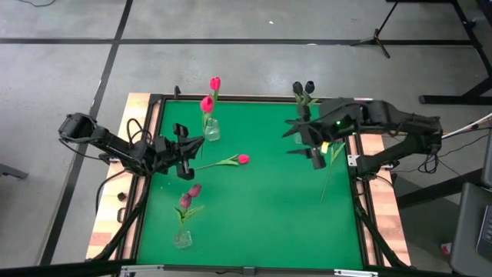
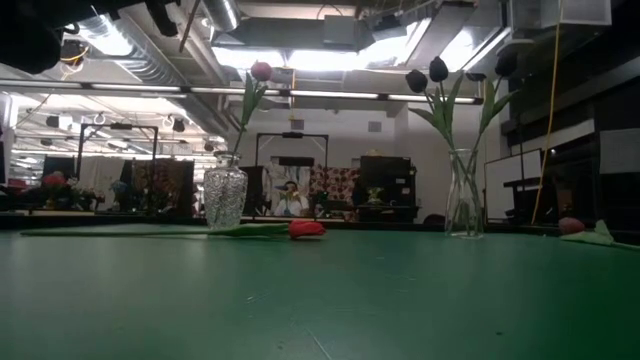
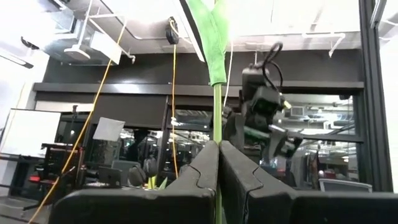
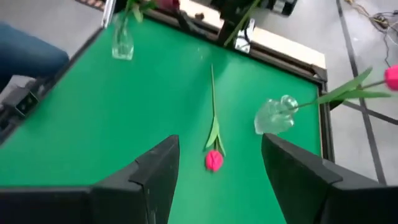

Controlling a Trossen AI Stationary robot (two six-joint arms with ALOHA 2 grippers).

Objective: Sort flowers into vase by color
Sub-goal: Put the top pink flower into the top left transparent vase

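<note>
The left gripper sits at the table's left side, its fingers pressed together. The right gripper hovers at the right side, fingers partly open.

Overhead, table-level, two wrist views

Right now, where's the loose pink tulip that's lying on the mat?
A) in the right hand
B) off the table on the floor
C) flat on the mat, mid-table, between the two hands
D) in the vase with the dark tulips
C: the pink tulip lies flat on the green mat, and the open right hand looks down on it, holding nothing.
</note>
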